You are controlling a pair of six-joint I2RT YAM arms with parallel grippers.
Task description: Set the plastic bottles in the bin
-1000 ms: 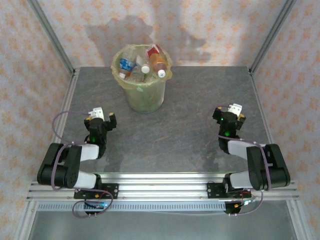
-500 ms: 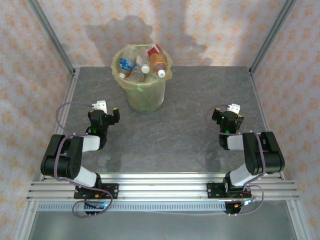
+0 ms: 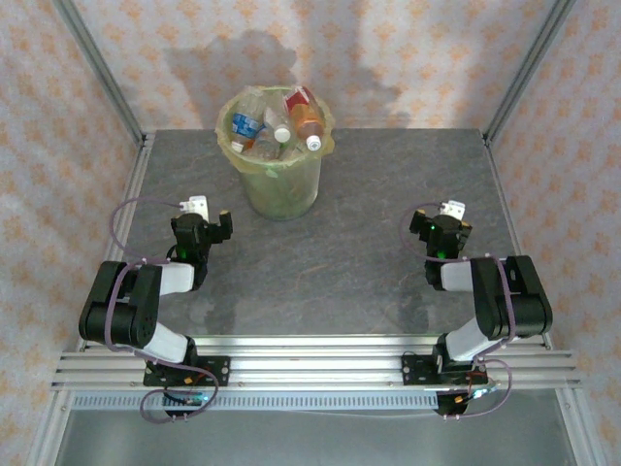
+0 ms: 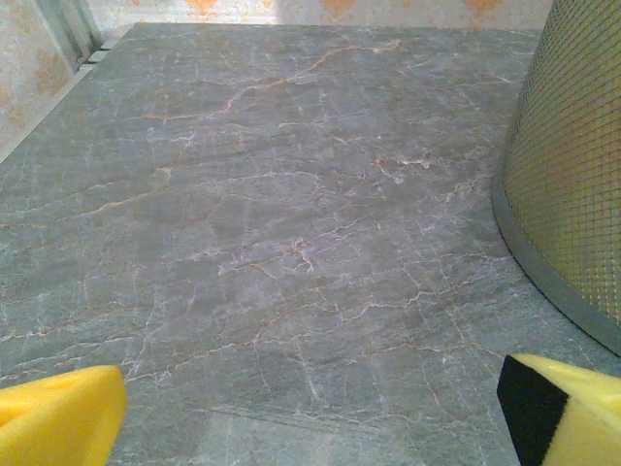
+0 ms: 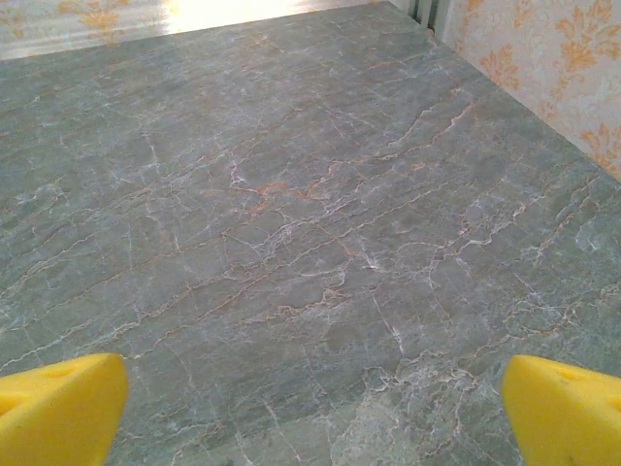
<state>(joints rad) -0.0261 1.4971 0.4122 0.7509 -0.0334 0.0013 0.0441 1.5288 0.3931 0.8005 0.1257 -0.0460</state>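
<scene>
Grey marble-look stone worktop (image 3: 349,282), thin pale and rusty veins running all over it. Pinkish wallpaper with an orange floral print (image 3: 437,58) closed the space in ahead of the hands and off to both sides. Slanted aluminium frame posts (image 3: 97,68) stood in the far corners, and a ribbed aluminium rail (image 3: 310,359) ran behind the hands where the arms were bolted down.

The black left hand (image 3: 202,221) sat low over the worktop with its jaws spread as wide as they go, and there was just veined slab between its yellow fingertips (image 4: 58,417). Same deal for the black right hand (image 3: 441,221): wide apart, holding nothing, with some bright glare on the slab far ahead of it.

The round pale bin lined with a translucent yellow-green bag (image 3: 281,184) stood ahead of the left hand and a bit to its right, fairly near. For the right hand it was ahead and well off to the left. From the left wrist, the bin's wall showed a fine grid pattern and a grey band at the base.

The small clear plastic bottles (image 3: 277,126) were heaped inside it, up to the rim and jumbled at all angles. One with an orange label and a white cap lay on the side towards the right hand. A blue-labelled one lay on the opposite side, and a red label poked up at the far edge. I couldn't count them properly.
</scene>
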